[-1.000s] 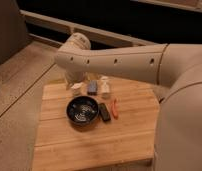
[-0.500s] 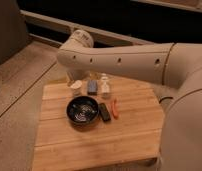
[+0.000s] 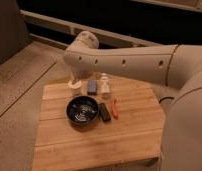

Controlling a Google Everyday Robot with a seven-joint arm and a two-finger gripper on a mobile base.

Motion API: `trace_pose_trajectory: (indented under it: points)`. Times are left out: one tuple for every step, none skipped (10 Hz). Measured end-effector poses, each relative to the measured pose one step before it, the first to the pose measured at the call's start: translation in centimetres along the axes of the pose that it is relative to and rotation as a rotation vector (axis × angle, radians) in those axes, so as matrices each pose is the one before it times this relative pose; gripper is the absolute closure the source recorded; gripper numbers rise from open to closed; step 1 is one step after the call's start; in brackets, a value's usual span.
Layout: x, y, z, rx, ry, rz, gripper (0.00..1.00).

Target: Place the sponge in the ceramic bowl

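sponge [image 3: 92, 87]: on worktop [image 3: 134, 135], behind ceramic bowl [image 3: 83, 110]
jaws: apart, empty, under arm [image 3: 124, 62] near sponge
risk: off-centre pinch shoves sponge away

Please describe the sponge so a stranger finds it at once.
On the wooden table, look behind the black ceramic bowl, near the far edge beside the end effector. The sponge is the small grey-blue block between a pale cup and a whitish upright object; only it is bluish.
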Motion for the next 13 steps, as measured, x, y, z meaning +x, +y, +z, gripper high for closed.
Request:
trace_pose_trajectory:
  points:
    - [-0.433, -0.721, 0.203, -0.01594, -0.01124, -0.01693, 0.35]
    - [0.049, -0.97, 0.791, -0.01336, 0.00786, -0.02006, 0.35]
    - [0.262, -1.184, 1.099, -0.00989, 0.01736, -0.0139, 0.35]
    - [0.194, -1.161, 1.025, -0.00525, 0.01766, -0.00668, 0.35]
    - [0.2, -0.977, 0.856, -0.00241, 0.01751, -0.00296, 0.35]
    - [0.303, -1.36, 1.209, 0.00028, 0.03065, -0.00212, 0.35]
    - [0.21, -0.994, 0.933, 0.00251, 0.02622, -0.00101, 0.35]
    - [0.037, -0.931, 1.146, -0.00164, 0.02829, 0.00213, 0.35]
    - [-0.003, -0.495, 0.731, -0.00305, 0.01862, 0.00857, 0.35]
    - [0.102, -0.763, 0.689, 0.00509, 0.02003, 0.01688, 0.35]
    - [0.002, -0.122, 0.072, -0.00029, 0.00274, 0.00418, 0.35]
    - [0.0, 0.106, 0.025, -0.00226, 0.00063, 0.0003, 0.35]
    - [-0.008, 0.005, -0.009, -0.00013, -0.00056, -0.00004, 0.35]
